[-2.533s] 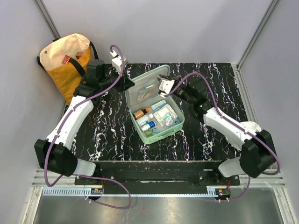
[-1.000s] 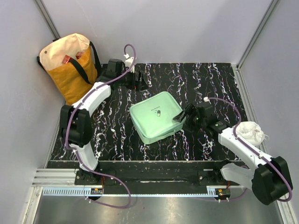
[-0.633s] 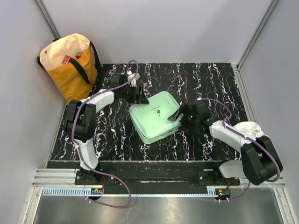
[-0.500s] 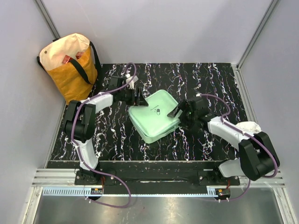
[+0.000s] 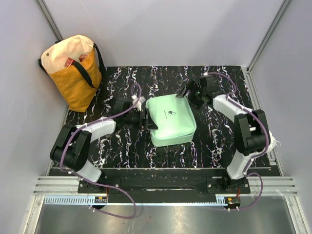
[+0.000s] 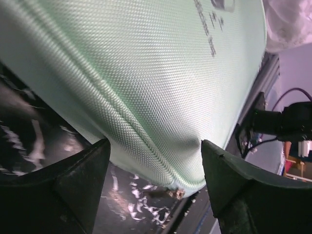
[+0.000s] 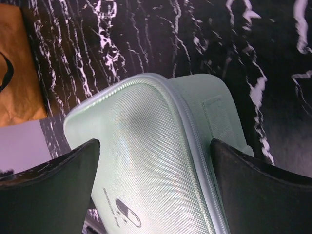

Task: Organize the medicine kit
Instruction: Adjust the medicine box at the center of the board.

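Note:
The medicine kit (image 5: 173, 124) lies shut in the middle of the black marbled table, a mint-green case with its pill logo (image 5: 171, 112) facing up. My left gripper (image 5: 146, 120) sits low at the kit's left edge. In the left wrist view its jaws stand open (image 6: 154, 142), with the kit's zip seam (image 6: 146, 156) running between them. My right gripper (image 5: 186, 93) hovers at the kit's far right corner. It is open (image 7: 155, 141), and its fingers span the lid (image 7: 146, 195) beside the zip.
A yellow-and-cream tote bag (image 5: 73, 63) stands in the back left corner, against the wall. Grey walls close in the table on three sides. A metal rail (image 5: 156, 187) with both arm bases runs along the near edge.
The kit, open with bottles inside in the earliest frame, is now shut and has turned. The left gripper came down to its left edge; the right swung to its far corner.

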### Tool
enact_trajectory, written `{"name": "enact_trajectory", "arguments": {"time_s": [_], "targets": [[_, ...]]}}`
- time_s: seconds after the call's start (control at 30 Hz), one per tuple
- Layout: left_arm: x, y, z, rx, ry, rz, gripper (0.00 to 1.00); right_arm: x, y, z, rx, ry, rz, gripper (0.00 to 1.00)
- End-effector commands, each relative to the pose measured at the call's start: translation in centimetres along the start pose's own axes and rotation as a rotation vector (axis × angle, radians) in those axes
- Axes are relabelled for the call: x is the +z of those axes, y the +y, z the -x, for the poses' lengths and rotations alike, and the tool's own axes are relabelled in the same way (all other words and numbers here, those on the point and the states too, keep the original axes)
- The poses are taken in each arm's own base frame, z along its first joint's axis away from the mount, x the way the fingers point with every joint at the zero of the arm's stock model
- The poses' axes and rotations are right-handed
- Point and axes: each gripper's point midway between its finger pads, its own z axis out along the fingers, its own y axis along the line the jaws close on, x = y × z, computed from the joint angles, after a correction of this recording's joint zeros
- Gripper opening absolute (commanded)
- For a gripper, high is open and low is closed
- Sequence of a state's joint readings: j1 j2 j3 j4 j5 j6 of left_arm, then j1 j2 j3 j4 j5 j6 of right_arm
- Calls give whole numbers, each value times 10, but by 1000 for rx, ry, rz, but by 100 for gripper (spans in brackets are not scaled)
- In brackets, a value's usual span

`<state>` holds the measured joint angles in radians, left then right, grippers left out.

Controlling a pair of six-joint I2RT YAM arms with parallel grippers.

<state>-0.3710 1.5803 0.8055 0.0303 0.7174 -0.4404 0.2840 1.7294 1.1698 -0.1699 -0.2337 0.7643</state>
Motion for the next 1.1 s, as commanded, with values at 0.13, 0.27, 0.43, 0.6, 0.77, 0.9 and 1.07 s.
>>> {"name": "enact_trajectory", "arguments": {"time_s": [0.13, 0.27, 0.43, 0.6, 0.77, 0.9, 1.07], "targets": [[-11, -50, 5, 38, -133, -27, 76, -15, 39, 58, -138, -29, 164, 98], [-37, -19, 24, 92, -217, 220, 82, -55, -6, 96, -191, -210, -48, 100], [-67, -15, 73, 143, -346, 280, 89, -105, -32, 73, -181, -276, -145, 100], [-66, -18, 148, 223, -412, 229, 91, -123, -41, -6, 24, -186, 11, 99], [-30, -26, 210, 335, -353, 29, 88, -144, -32, -56, 79, -138, 92, 99], [2, -8, 212, 315, -244, -32, 86, -144, -33, -88, 119, -67, 92, 100], [27, 13, 168, 233, -144, -100, 83, -120, -34, -96, 177, -22, 126, 100]]}}
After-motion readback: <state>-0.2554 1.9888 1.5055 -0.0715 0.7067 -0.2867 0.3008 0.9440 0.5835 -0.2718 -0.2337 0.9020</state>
